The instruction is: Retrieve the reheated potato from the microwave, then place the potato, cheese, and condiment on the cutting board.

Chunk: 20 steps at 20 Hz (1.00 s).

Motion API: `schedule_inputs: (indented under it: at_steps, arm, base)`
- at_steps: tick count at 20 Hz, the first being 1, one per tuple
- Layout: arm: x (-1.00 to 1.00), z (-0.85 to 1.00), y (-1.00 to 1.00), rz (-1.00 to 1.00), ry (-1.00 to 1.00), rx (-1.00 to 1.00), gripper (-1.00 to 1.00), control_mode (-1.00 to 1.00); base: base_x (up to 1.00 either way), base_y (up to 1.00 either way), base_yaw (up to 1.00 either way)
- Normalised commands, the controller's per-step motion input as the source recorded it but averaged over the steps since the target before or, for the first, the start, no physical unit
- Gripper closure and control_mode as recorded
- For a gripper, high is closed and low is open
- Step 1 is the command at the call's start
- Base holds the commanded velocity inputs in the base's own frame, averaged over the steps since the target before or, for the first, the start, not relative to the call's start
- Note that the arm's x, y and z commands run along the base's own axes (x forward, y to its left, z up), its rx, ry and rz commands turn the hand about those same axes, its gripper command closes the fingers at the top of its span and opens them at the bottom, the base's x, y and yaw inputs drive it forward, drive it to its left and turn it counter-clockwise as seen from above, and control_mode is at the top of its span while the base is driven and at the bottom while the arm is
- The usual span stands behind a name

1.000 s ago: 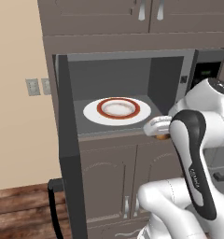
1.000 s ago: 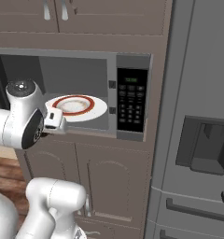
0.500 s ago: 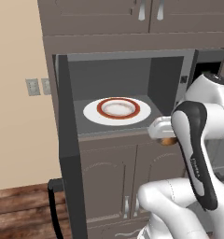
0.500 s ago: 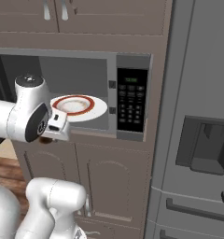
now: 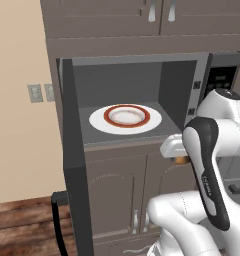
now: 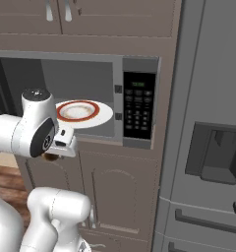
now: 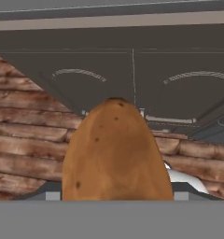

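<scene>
Hand [image 5: 179,159] clamped on potato [image 7: 116,154], outside microwave [image 5: 184,90]

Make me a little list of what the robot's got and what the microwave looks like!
holding: the potato, pinched in the gripper
where the potato is: outside the microwave, in front of the lower cabinets
microwave door: swung open
inside the microwave: a white plate with a red ring, nothing on it
next to it: a grey fridge
</scene>
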Motion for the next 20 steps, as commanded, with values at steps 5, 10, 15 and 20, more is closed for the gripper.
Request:
schedule_inputs:
  at_steps: [5, 10, 15, 20]
  arm:
    - [0.00, -0.14, 0.00, 0.00, 0.00, 0.00, 1.00, -1.00]
    - [0.00, 0.00, 0.00, 0.00, 0.00, 0.00, 1.00, -1.00]
    - [0.00, 0.00, 0.00, 0.00, 0.00, 0.00, 1.00, -1.00]
    - [0.00, 0.00, 0.00, 0.00, 0.00, 0.00, 1.00, -1.00]
  base:
    - [0.00, 0.00, 0.00]
    - [0.00, 0.00, 0.00]
    - [0.00, 0.00, 0.00]
    - [0.00, 0.00, 0.00]
